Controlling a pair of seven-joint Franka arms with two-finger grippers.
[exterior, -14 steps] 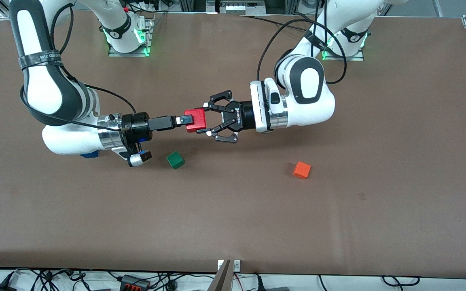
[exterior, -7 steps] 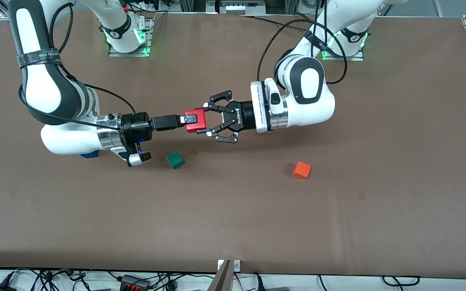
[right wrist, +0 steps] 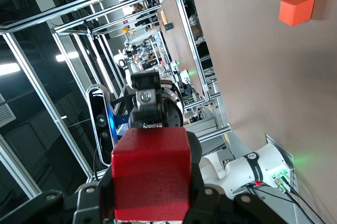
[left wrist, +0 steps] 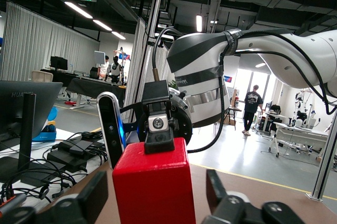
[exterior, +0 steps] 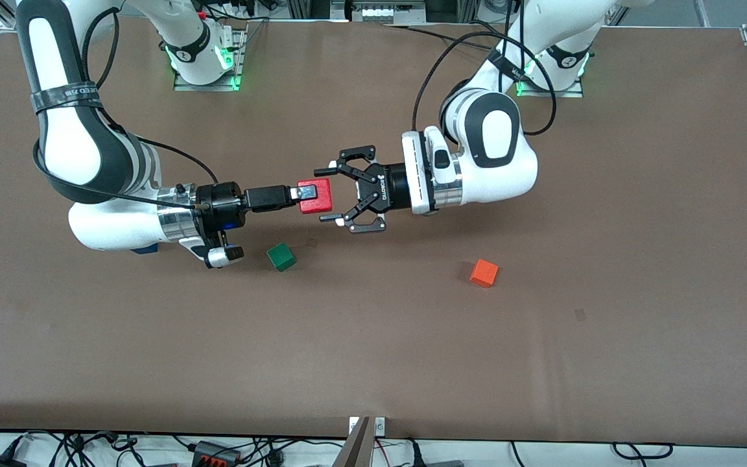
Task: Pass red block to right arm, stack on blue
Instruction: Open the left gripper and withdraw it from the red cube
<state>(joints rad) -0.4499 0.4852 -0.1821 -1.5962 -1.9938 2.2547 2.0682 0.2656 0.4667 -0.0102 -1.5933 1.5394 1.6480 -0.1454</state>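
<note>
The red block (exterior: pixel 317 196) hangs in the air over the middle of the table. My right gripper (exterior: pixel 307 192) is shut on it, its fingers tight on both sides in the right wrist view (right wrist: pixel 151 182). My left gripper (exterior: pixel 323 196) faces it, open, with its fingers spread to either side of the block and not touching it; the left wrist view (left wrist: pixel 156 192) shows the gaps round the block (left wrist: pixel 154 182). The blue block (exterior: pixel 145 248) lies on the table under my right forearm, mostly hidden.
A green cube (exterior: pixel 281 257) lies on the table below the right wrist, nearer the front camera. An orange cube (exterior: pixel 484 273) lies toward the left arm's end and also shows in the right wrist view (right wrist: pixel 296 9).
My left gripper has opened its fingers off the red block. My right gripper keeps the block, which has shifted slightly.
</note>
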